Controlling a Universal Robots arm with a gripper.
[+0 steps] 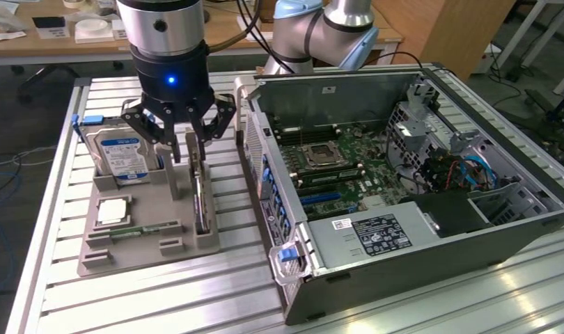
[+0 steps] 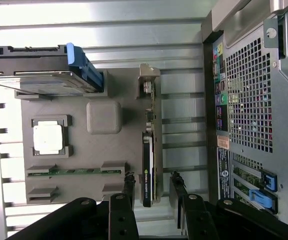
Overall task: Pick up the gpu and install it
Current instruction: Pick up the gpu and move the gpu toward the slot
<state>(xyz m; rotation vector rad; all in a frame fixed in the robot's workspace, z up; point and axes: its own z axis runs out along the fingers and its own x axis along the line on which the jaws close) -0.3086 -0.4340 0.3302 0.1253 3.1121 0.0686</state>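
The gpu (image 1: pixel 202 202) is a thin dark card with a silvery bracket at one end. It stands on edge in a slot of the grey holder (image 1: pixel 138 250), on the side nearest the computer case. In the wrist view the gpu (image 2: pixel 149 165) shows edge-on. My gripper (image 1: pixel 191 149) hangs just above the card's far end. My gripper (image 2: pixel 152 186) is open, with one finger on each side of the card and a small gap at both. Nothing is held.
A hard drive (image 1: pixel 122 149) with a blue-white label stands in the holder's far corner. A square chip (image 1: pixel 113 211) and a green memory stick (image 1: pixel 138 228) lie in it too. The open computer case (image 1: pixel 505 229) sits at the exterior view's right, motherboard (image 1: pixel 342 174) exposed. All rests on a ribbed metal table (image 1: pixel 170 299).
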